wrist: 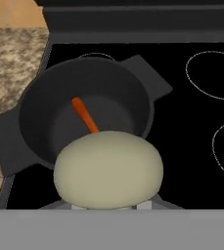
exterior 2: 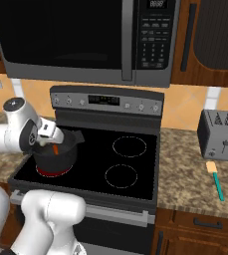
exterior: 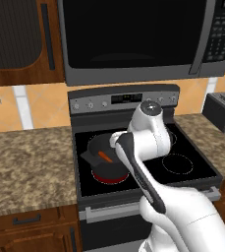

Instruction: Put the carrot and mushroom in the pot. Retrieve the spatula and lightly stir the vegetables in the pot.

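You are looking at a black stove (exterior 2: 135,164) set between granite counters, under a microwave (exterior: 133,39). The pot (wrist: 91,110) sits on the near left burner, which glows red beneath it. The carrot (wrist: 85,115) lies inside the pot, on its floor. Your gripper (wrist: 108,207) hangs above the pot's near rim with its fingers clenched on the mushroom (wrist: 108,171), whose pale rounded cap hides the fingertips in the hand view and covers the near end of the carrot. From the right base view, the hand hovers over the pot at the stove's left side. The spatula (exterior 2: 216,182) lies on the right counter, just in front of a toaster (exterior 2: 219,134), tan end toward the toaster, well apart from the pot.
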Available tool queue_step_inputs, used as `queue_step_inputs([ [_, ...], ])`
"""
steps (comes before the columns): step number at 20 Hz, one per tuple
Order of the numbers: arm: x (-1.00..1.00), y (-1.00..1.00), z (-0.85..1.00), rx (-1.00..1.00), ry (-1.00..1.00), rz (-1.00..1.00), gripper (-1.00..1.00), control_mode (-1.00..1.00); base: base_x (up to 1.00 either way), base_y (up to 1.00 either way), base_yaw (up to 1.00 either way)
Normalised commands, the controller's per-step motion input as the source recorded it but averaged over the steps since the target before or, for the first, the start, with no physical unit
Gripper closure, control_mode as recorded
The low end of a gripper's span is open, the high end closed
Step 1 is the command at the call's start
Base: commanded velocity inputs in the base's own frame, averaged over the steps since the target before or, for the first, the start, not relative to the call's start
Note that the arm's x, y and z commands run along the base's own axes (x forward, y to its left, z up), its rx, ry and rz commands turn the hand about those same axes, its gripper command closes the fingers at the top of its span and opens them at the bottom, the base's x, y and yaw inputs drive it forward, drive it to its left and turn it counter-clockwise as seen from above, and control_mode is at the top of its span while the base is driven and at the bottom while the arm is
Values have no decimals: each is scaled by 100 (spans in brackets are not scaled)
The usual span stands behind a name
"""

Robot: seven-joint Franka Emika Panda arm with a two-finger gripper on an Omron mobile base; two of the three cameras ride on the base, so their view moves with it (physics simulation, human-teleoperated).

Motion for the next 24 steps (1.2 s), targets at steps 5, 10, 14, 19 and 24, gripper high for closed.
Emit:
queue_step_inputs([
  [5,33,34,-30,0,14,1,100,-100,0,0,0],
  [10,21,1,-26,0,5,1,100,-100,0,0,0],
  [14,16,2,-35,0,7,0,100,-100,0,0,0],
  [19,21,2,-33,0,5,0,100,-100,0,0,0],
  [24,29,11,-29,0,2,0,100,-100,0,0,0],
])
